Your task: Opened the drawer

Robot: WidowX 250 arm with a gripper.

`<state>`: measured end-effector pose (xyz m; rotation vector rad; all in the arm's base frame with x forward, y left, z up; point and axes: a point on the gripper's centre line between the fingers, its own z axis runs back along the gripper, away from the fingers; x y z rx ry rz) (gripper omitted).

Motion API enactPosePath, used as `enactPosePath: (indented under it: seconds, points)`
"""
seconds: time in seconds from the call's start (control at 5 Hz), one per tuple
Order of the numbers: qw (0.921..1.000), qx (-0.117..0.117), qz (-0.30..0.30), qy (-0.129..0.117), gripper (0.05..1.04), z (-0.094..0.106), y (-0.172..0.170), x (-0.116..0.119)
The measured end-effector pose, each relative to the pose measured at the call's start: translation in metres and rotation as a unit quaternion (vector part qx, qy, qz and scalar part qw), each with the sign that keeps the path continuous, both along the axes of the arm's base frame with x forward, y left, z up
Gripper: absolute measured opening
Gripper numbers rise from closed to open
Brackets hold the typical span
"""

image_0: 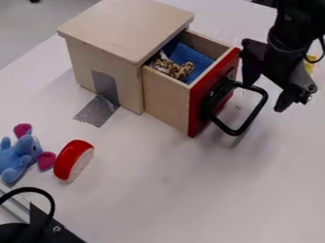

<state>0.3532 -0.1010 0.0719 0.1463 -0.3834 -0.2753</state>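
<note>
The wooden drawer [166, 97] stands pulled out of its box, with a red front [196, 107] facing right. A black loop handle [255, 113] sticks out from that front. Inside the drawer lie a blue cloth [192, 58] and a leopard-patterned item [173, 67]. At the upper right hangs my black gripper [266, 90], open, its two fingertips spread apart just beyond the red front and close to the handle's upper end. Nothing is visible between the fingertips. Whether the gripper touches the handle, I cannot tell.
The light wooden box [120, 28] is taped to the white table [209, 199] with grey tape [98, 110]. At the left lie a blue plush toy [22, 154] and a red and white round object [74, 160]. Something yellow [310, 63] shows behind the arm; black hardware [54, 228] occupies the lower left corner.
</note>
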Motion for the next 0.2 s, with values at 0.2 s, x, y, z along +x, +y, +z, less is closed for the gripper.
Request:
enactPosePath:
  seconds: [0.2]
  points:
    - [0.9999, 0.005, 0.007, -0.011, 0.999, 0.0059, 0.0001, -0.0004]
